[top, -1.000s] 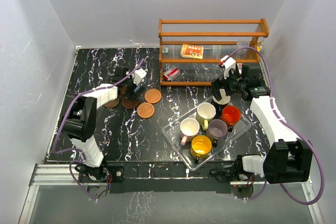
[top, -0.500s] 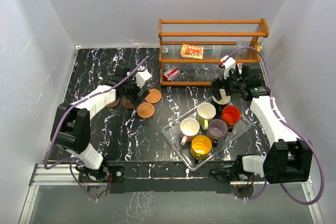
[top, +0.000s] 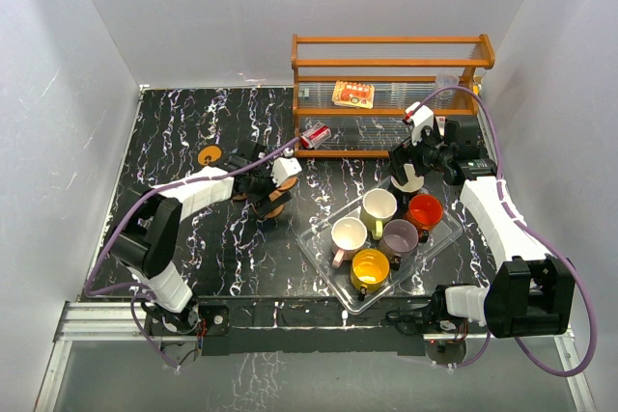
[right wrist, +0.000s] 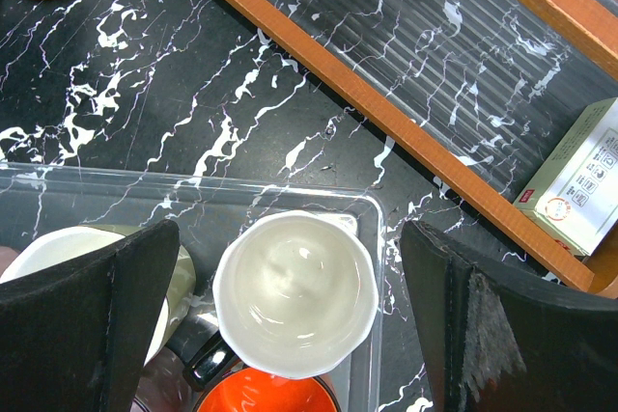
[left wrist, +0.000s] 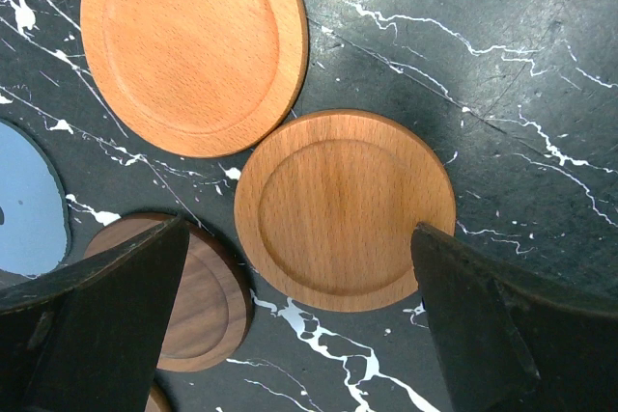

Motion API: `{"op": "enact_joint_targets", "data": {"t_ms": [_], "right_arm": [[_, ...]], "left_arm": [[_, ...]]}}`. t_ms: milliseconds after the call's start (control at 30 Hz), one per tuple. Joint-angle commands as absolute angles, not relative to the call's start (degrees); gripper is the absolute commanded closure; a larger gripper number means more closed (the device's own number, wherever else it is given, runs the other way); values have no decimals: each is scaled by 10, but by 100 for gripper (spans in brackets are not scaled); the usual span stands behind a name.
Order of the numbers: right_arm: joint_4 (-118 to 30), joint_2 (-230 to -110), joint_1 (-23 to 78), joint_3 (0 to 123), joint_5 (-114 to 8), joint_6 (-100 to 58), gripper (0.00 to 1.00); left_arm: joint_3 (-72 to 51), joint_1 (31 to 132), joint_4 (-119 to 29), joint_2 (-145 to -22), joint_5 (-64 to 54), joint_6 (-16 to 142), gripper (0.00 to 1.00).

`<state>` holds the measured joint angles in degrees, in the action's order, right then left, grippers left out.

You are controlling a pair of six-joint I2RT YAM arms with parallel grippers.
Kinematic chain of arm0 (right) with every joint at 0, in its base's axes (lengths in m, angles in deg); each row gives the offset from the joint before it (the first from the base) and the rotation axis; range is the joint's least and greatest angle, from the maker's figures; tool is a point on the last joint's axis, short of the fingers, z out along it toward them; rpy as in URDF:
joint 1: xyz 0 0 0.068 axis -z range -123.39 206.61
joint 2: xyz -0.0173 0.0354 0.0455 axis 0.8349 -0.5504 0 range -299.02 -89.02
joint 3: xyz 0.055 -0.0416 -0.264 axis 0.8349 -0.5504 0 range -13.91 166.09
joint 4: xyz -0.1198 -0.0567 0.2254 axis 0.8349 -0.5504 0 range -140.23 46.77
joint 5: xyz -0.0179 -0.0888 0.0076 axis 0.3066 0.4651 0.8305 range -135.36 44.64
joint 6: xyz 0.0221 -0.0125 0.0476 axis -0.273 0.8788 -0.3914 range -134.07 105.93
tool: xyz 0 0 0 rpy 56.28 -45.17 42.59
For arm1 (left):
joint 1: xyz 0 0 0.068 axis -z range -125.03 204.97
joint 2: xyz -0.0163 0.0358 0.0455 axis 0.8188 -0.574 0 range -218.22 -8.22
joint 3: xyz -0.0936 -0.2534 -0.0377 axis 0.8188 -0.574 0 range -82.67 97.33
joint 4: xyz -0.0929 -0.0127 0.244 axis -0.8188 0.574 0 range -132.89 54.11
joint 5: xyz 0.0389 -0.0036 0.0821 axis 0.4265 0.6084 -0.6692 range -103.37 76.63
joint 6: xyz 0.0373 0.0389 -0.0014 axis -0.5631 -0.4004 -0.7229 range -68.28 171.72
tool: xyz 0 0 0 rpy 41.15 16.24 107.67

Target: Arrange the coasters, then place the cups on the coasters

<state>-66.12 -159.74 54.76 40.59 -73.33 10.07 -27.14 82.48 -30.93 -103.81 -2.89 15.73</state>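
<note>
Four coasters lie under my left wrist: an orange-brown coaster (left wrist: 193, 45), a paler wooden coaster (left wrist: 343, 209), a dark brown coaster (left wrist: 198, 306) and a blue-grey coaster (left wrist: 29, 200) at the edge. My left gripper (left wrist: 299, 335) (top: 270, 192) hovers open above them, holding nothing. Another orange-brown coaster (top: 210, 154) lies apart to the left. The cups stand in the clear tray (top: 319, 256): yellow cup (top: 370, 267), pale pink cup (top: 349, 235), olive-cream cup (top: 379, 206), mauve cup (top: 399, 235), orange-red cup (top: 424, 209). My right gripper (right wrist: 290, 267) (top: 410, 169) is open over the white cup (right wrist: 294, 291).
A wooden rack (top: 386, 65) stands at the back right with a small box (top: 353, 94) and a can (top: 315, 134) on its shelves. Its lower rail (right wrist: 386, 113) runs just beyond the tray's corner (right wrist: 372, 205). White walls enclose the black marble table (top: 193, 258).
My left arm has swung right, from the dark coasters to above the orange-brown ones, uncovering a coaster at the far left. The right arm has stayed still.
</note>
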Motion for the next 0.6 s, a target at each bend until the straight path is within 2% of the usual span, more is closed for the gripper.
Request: {"op": "enact_joint_targets", "data": {"t_ms": [0, 400, 567], "right_arm": [[-645, -1592, 550, 408, -732, 108, 2], [-645, -1589, 550, 408, -731, 110, 2], [-645, -1587, 550, 407, -733, 110, 2]], "left_arm": [[-289, 825, -312, -1037, -47, 150, 1], [-352, 825, -240, -975, -53, 148, 1], [-389, 823, -226, -927, -104, 161, 1]]}}
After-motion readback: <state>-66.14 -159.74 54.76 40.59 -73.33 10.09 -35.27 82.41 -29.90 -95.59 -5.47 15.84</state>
